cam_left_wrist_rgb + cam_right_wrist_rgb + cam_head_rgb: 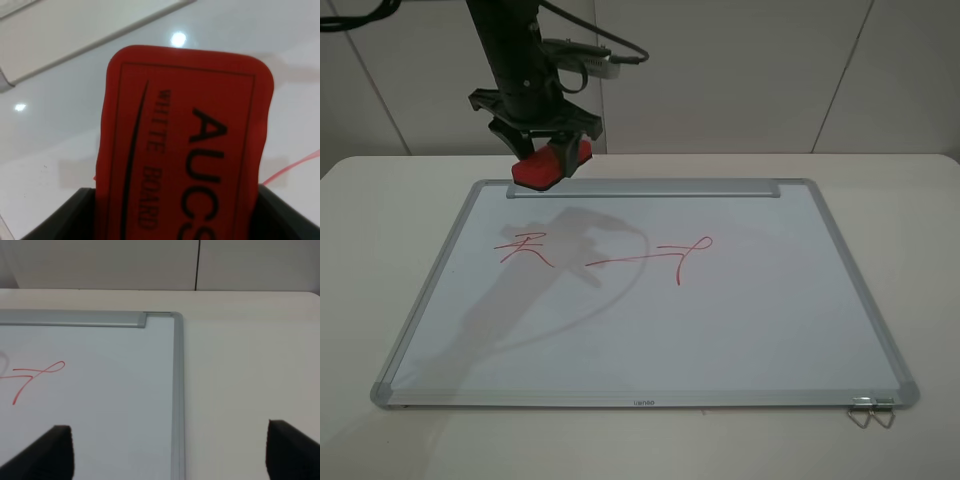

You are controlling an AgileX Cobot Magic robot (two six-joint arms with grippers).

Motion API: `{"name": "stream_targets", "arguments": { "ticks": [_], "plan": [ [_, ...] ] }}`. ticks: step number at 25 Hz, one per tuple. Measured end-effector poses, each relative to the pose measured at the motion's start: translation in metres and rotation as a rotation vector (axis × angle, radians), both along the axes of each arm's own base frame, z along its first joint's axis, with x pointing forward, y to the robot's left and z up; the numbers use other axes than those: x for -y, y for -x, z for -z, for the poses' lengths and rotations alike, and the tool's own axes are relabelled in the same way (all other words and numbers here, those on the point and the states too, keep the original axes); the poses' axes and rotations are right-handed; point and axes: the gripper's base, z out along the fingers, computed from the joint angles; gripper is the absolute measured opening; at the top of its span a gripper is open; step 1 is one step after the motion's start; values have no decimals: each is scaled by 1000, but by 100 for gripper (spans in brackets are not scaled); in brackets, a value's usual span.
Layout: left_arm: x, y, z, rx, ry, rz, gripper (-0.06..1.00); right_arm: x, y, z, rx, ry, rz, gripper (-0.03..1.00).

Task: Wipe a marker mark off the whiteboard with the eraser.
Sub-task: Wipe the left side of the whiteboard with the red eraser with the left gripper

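**Eraser pinched over the board's far edge, mark untouched**

The left pincer [554, 152] is pinching the eraser [544, 170] at the far left of the whiteboard [740, 320], over the left end of the tray strip [650, 188]. From the high camera I cannot tell whether the eraser touches the strip. The black fingers cover its upper part there. In the left wrist view the eraser [185, 145] fills most of the frame, and its dark lettering runs off the picture's edge. Its underside is not visible in any view.

The marker mark [525, 248] lies on the left half of the board, well apart from the eraser. The arm's grey shadow [560, 280] falls just beside it and partly dims it. To its right runs a longer red line [660, 258] ending in a loop. The right wrist view cuts that line [37, 375] off at the frame's edge.

The right pincer [170, 455] is spread wide, with only its dark fingertips [50, 455] showing. It is out of the high camera's sight.

The board lies on a pale desk [360, 230]. Two metal clips [870, 413] hang at its near right corner.
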Motion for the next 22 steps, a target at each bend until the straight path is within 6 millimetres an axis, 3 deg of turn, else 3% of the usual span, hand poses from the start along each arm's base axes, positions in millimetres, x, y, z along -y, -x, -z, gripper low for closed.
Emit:
{"name": "stream_targets", "arguments": {
  "ticks": [8,14,18,22],
  "plan": [
    [-5,1,-1,-20,-18,-9,59,0,0,0,0,0,0,69],
    [-38,-12,1,-31,-45,-79,59,0,0,0,0,0,0,69],
    [-61,-13,19,-56,-85,-112,59,0,0,0,0,0,0,69],
    [-67,-5,48,-68,-91,-111,59,0,0,0,0,0,0,69]
  ]
}}
